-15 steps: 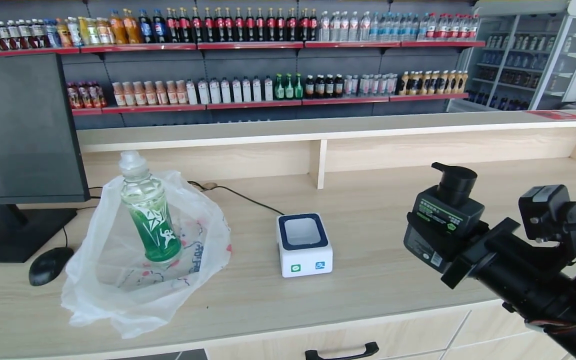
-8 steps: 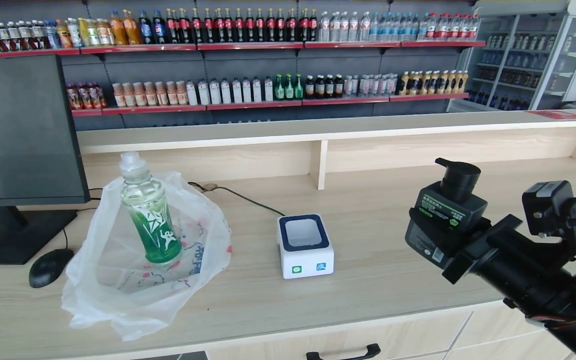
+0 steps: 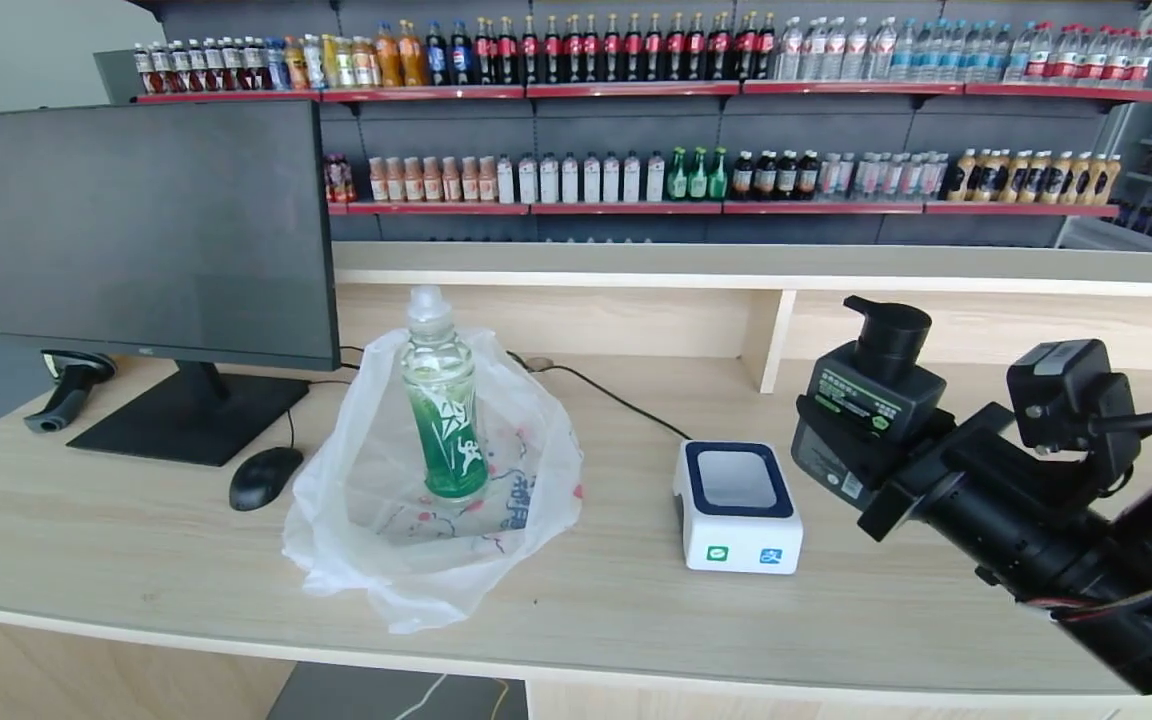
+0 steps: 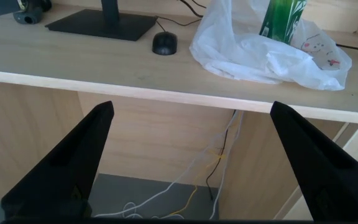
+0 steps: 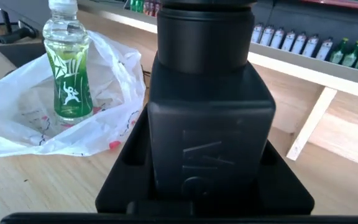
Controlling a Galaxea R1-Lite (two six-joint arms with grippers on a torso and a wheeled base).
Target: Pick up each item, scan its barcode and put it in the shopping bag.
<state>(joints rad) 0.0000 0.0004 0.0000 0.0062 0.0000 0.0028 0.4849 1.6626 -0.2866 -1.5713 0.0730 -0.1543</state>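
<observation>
My right gripper (image 3: 881,455) is shut on a black pump bottle (image 3: 871,390), held tilted above the counter just right of the white barcode scanner (image 3: 739,505). In the right wrist view the black bottle (image 5: 210,124) stands between the gripper's fingers (image 5: 126,158). A clear bottle with a green label (image 3: 446,420) stands upright inside the open white shopping bag (image 3: 376,500), left of the scanner. My left gripper (image 4: 191,112) is open in front of the counter's front edge, with the bag (image 4: 253,50) and the green bottle (image 4: 283,15) beyond it on the counter.
A monitor (image 3: 156,220) on a stand, a mouse (image 3: 265,477) and a hand-held scanner (image 3: 66,390) occupy the counter's left. A raised wooden ledge (image 3: 766,265) runs along the back, with drink shelves behind. A cable (image 3: 616,400) leads to the scanner.
The camera has turned left, so the whole picture has shifted right. The right gripper with the black bottle now sits closer to the scanner and slightly higher.
</observation>
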